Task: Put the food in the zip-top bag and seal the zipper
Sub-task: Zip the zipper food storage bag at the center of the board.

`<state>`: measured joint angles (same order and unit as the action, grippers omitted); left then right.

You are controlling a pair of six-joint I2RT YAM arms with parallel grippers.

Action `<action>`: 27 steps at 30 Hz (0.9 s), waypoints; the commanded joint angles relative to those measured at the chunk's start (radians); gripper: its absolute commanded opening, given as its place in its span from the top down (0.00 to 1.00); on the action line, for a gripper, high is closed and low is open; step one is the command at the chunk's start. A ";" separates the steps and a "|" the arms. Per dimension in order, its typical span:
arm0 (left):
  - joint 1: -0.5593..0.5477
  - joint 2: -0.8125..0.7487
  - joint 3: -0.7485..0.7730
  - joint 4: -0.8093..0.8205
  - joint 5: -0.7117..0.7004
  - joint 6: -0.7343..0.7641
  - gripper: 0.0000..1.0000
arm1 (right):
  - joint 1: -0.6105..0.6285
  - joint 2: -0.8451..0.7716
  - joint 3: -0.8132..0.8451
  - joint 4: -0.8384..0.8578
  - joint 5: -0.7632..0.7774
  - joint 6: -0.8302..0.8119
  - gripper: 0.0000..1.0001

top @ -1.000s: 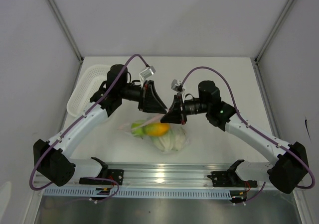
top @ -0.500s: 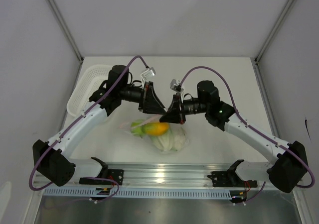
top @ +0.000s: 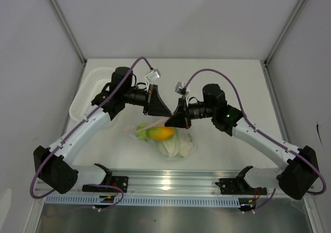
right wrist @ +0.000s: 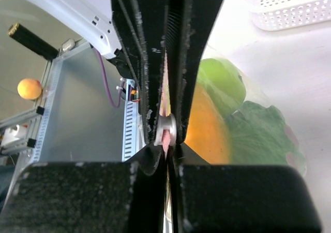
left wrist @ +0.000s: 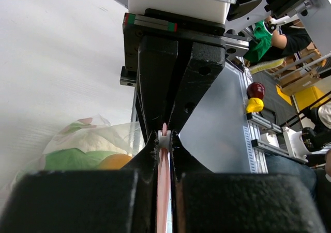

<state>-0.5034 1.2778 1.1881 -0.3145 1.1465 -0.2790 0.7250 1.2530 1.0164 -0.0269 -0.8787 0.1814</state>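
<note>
Bag [top: 189, 146] clear, crinkly, produce [top: 162, 134] inside; zipper [left wrist: 163, 181] pink.

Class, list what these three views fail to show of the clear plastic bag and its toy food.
Top view: left gripper and right gripper cover much of the pink-red zipper strip; sealed length unknowable.
Left wrist: black fingers hide most of the round orange fruit.
Right wrist: white mesh basket cut by the top edge.

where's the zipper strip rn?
Top view, mid-frame: the zipper is pinched between the left gripper and the right gripper where their tips meet, right beside the orange fruit.
</note>
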 commanded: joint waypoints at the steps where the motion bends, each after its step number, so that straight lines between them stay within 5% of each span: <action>1: -0.003 0.000 0.042 -0.034 0.010 0.034 0.99 | 0.004 -0.036 -0.010 0.108 0.078 0.047 1.00; 10: -0.003 -0.001 0.053 -0.070 0.015 0.055 0.99 | -0.001 -0.119 -0.142 0.369 0.213 0.271 1.00; 27: -0.001 0.005 0.044 -0.190 -0.054 0.164 0.99 | -0.090 -0.162 -0.225 0.654 0.175 0.553 1.00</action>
<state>-0.5034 1.2827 1.2198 -0.4030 1.1110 -0.1814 0.6792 1.1465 0.7750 0.4088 -0.7166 0.6529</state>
